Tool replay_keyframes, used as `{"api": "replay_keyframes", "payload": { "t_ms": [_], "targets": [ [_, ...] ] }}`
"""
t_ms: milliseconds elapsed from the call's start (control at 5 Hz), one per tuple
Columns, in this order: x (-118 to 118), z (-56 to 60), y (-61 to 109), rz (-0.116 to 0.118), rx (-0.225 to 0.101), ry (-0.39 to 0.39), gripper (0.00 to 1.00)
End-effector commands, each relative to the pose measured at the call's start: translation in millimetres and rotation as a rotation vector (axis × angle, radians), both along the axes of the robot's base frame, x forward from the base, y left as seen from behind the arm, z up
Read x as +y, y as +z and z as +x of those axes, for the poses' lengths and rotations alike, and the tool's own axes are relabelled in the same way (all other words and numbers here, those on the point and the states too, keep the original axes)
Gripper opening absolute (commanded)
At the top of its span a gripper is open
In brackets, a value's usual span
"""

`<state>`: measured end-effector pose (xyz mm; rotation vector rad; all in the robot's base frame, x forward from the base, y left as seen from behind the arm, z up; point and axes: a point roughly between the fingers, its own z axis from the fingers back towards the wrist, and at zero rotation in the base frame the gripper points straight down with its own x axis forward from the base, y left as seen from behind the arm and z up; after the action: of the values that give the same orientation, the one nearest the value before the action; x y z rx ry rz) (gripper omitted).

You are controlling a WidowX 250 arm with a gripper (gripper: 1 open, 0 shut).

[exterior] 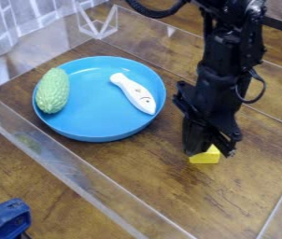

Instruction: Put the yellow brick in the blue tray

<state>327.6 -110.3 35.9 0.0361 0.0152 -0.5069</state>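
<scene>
Your gripper (pixel 206 147) is open; it doesn't have the yellow brick (pixel 204 157), which needs to go in the blue tray (pixel 101 110).

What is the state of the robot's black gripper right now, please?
Gripper: open, fingers at the small rectangular yellow brick; it does not hold the brick.

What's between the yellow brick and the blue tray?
Camera view: bare brown tabletop between the brick and the tray, with part of the black hand overhanging near the brick.
</scene>
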Motion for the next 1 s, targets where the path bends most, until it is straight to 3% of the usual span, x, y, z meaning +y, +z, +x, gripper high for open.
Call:
{"api": "replay_keyframes", "payload": {
  "t_ms": [0, 200, 600, 800],
  "targets": [
    [4, -6.1, 1.1, -0.002, -0.012, -0.050, 0.00],
    [5, -12.3, 2.6, -0.003, -0.023, -0.120, 0.00],
    [11, -2.1, 18.4, 0.000, -0.035, -0.252, 0.00],
    [14, -4.2, 18.4, 0.001, -0.037, -0.245, 0.00]
  ]
}}
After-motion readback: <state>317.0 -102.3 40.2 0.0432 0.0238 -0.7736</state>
